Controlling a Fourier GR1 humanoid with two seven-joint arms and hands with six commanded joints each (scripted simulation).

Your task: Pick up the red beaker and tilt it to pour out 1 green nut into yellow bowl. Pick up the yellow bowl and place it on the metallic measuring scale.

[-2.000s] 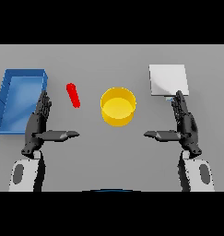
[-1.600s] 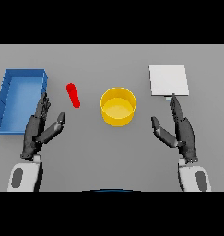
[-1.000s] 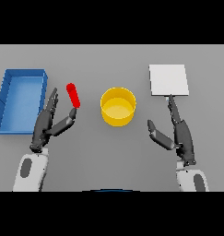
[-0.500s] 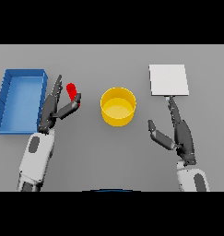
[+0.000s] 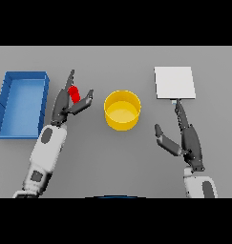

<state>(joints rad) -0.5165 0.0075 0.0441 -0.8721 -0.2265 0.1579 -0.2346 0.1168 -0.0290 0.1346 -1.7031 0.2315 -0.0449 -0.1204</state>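
Dark fingers of the right hand (image 5: 184, 138) are idling spread at lower right, holding nothing. Left of centre, the left hand (image 5: 65, 106) is bracketing the red beaker (image 5: 74, 94), fingers wide, not gripping. Closing off-centre risks knocking it flat. One bowl (image 5: 122, 110), one scale (image 5: 174, 82), one blue tray (image 5: 21, 103).

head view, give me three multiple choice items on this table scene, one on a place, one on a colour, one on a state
1. Where is the red beaker?
A. between the left hand's fingers and thumb
B. inside the blue tray
C. on the square metallic measuring scale

2. What colour is the round bowl?
A. green
B. yellow
C. white

3. How is the right hand?
A. clasping the bowl
B. fist on the scale
C. open, holding nothing

Key: 1 A, hand flanks it; 2 B, plainly yellow; 3 C, fingers straight.
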